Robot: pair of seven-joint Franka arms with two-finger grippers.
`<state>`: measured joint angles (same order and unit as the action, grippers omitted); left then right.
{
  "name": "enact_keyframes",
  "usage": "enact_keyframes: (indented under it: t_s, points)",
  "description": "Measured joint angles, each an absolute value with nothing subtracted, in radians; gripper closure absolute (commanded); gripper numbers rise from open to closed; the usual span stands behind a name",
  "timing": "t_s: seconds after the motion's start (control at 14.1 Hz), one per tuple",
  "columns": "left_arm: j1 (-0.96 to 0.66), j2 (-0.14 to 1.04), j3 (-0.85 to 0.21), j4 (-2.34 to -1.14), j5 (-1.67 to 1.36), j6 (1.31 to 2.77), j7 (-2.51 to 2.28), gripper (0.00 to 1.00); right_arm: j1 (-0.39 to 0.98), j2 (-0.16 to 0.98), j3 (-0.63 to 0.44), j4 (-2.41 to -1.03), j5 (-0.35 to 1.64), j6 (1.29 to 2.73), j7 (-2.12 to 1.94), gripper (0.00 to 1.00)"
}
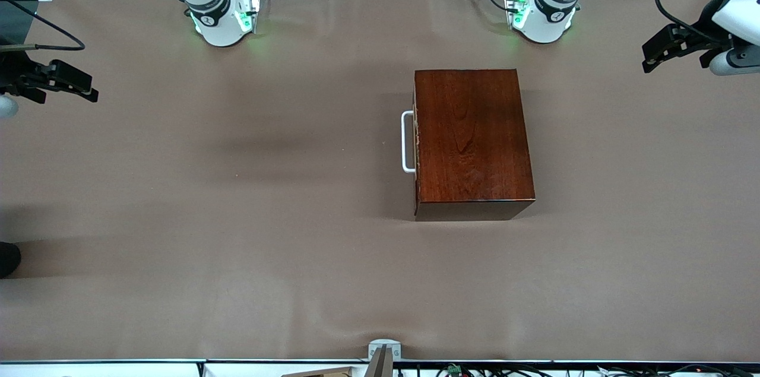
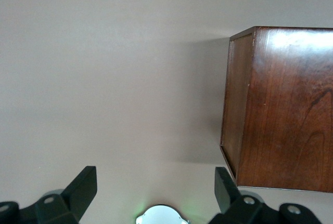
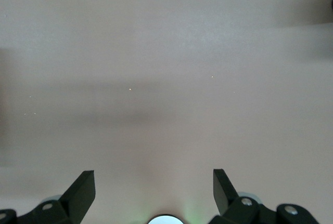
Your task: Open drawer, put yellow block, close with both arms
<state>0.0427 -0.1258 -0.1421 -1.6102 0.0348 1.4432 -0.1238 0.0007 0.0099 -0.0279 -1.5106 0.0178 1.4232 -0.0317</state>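
Front view: dark red-brown box [image 1: 472,142] sits on the brown table [image 1: 237,258], somewhat toward the left arm's end of centre. Drawer [image 1: 415,142] is pushed fully in; only its front edge shows, flush with the box. White U-shaped handle [image 1: 407,142] projects from the drawer front, pointing toward the right arm's end of the table. No tray interior visible. Yellow block: not seen in any of the 3 views. The 2 bases glow green along the top of the table: left base [image 1: 543,18], right base [image 1: 224,19]. Left gripper [image 1: 659,50] hangs over the table edge at the left arm's end, well apart from the box, holding nothing. Right gripper [image 1: 74,85] hangs over the table edge at the right arm's end, well apart from the handle, holding nothing. Left wrist view: fingers [image 2: 80,187] spread wide, nothing between them; box [image 2: 281,109] shows off to one side, its top and 1 side panel glossy, bare table [image 2: 104,78] elsewhere. Right wrist view: fingers [image 3: 83,190] spread wide, empty; only bare table [image 3: 166,68] under them, with soft shadows.
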Motion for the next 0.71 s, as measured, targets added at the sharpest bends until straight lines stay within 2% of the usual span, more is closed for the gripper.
enact_keyframes:
  t_s: [0.21, 0.71]
  points:
    - [-0.006, -0.126, -0.113, -1.605, 0.035, 1.459, -0.124, 0.00, 0.000, 0.010, -0.028, -1.511, 0.018, 1.423, -0.032, 0.00]
    - [-0.006, -0.126, -0.105, -1.594, 0.018, 1.461, -0.121, 0.00, -0.003, 0.010, -0.028, -1.511, 0.018, 1.423, -0.032, 0.00]
